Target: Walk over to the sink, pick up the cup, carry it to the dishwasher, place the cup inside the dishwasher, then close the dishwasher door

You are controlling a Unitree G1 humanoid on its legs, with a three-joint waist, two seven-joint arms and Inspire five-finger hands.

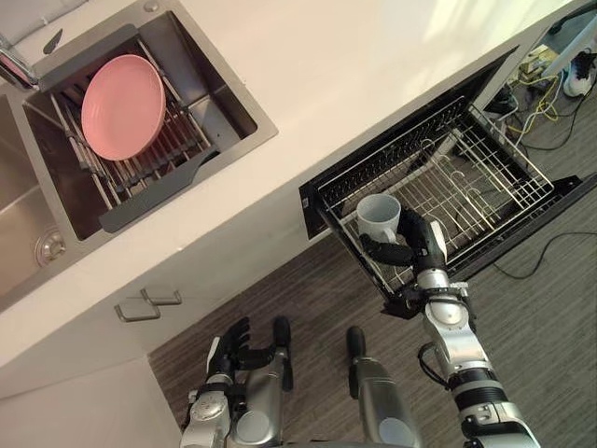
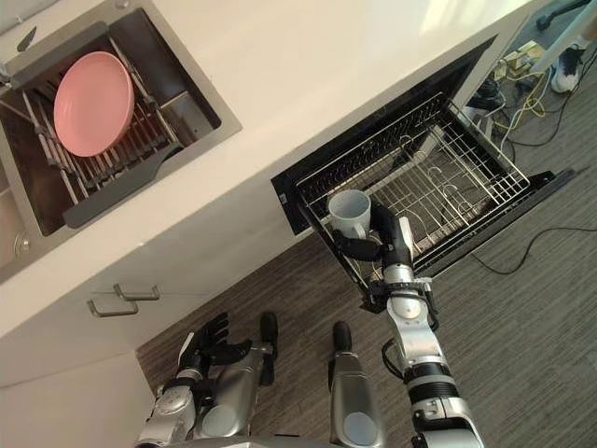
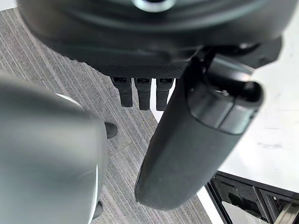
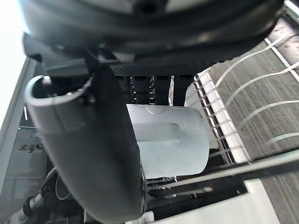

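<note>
In the left eye view, the right hand (image 1: 417, 245) reaches out over the near left corner of the open dishwasher (image 1: 312, 200). Its fingers and thumb are wrapped round a white cup (image 1: 378, 217), which stands mouth up at that corner of the wire rack (image 1: 494, 177). From here one cannot tell whether the cup rests on the wires or hangs just above them. Far to the left, a pink plate (image 1: 122, 105) leans on a drying rack inside the sink (image 1: 229, 105), which is set into the pale counter (image 1: 354, 65). The left hand (image 1: 241, 347) hangs low at the near left over the grey floor (image 1: 550, 317), below a cabinet handle (image 1: 147, 305).

The right eye view shows the same layout and takes in more of the loose cables (image 2: 522, 84) on the floor at the far right, beyond the dishwasher.

The left wrist view settles what the head views leave vague. The left hand's fingers (image 3: 140, 95) are relaxed and its thumb (image 3: 187, 154) stands free, with nothing between them. The floor lies past them, and the counter's edge is to one side.

The right wrist view shows the grasp up close. The thumb (image 4: 93, 154) presses one side of the cup and the fingers (image 4: 159, 86) curl over the other. The cup's handle faces the camera, and the rack's white wires run directly beneath it.
</note>
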